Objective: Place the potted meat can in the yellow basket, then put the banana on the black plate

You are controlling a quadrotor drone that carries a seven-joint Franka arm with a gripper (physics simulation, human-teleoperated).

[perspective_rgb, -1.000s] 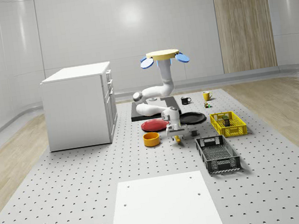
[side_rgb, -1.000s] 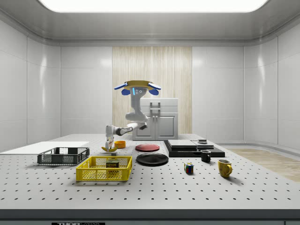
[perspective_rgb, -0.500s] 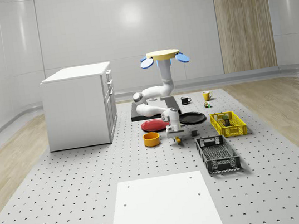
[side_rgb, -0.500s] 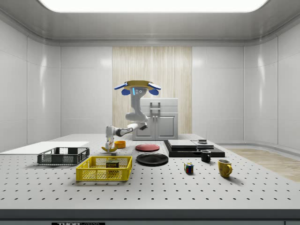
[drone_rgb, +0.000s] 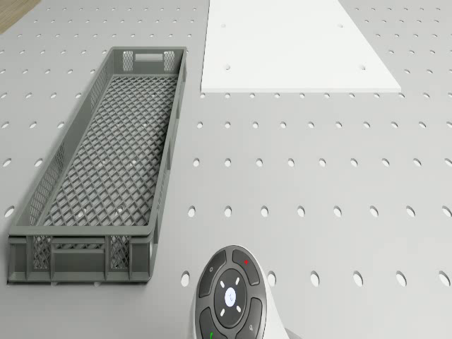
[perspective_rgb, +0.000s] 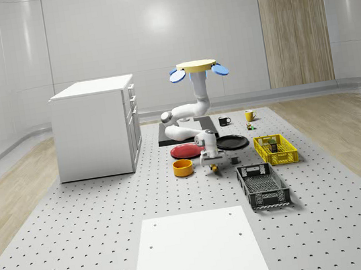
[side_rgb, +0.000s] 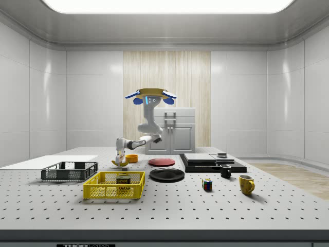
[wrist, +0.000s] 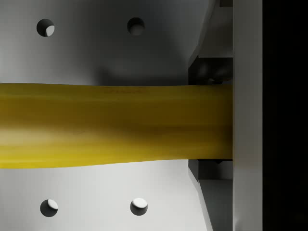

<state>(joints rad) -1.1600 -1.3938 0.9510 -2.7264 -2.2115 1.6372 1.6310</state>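
With the potted meat can [side_rgb: 123, 180] already lying inside the yellow basket [side_rgb: 114, 185], the first half of the task looks finished and the banana step is in hand. The drone [perspective_rgb: 198, 68] hovers above the table [perspective_rgb: 83, 258], over the dark slab near its far edge, and its arm folds down and forward so that the end effector [perspective_rgb: 215, 165] sits low between the orange bowl [perspective_rgb: 182, 167] and the grey crate [perspective_rgb: 263, 184]. In the wrist view the banana [wrist: 115, 125] runs straight across between the fingers [wrist: 247, 115], both of which press against its sides, so the end effector appears closed on the banana. From the side view the fruit [side_rgb: 121, 163] seems to be at or just off the table; I cannot tell which. The black plate [perspective_rgb: 232, 142] lies close by, toward the far edge. The next move calls for a clean lift, a short carry over the plate's rim, and a gentle release.
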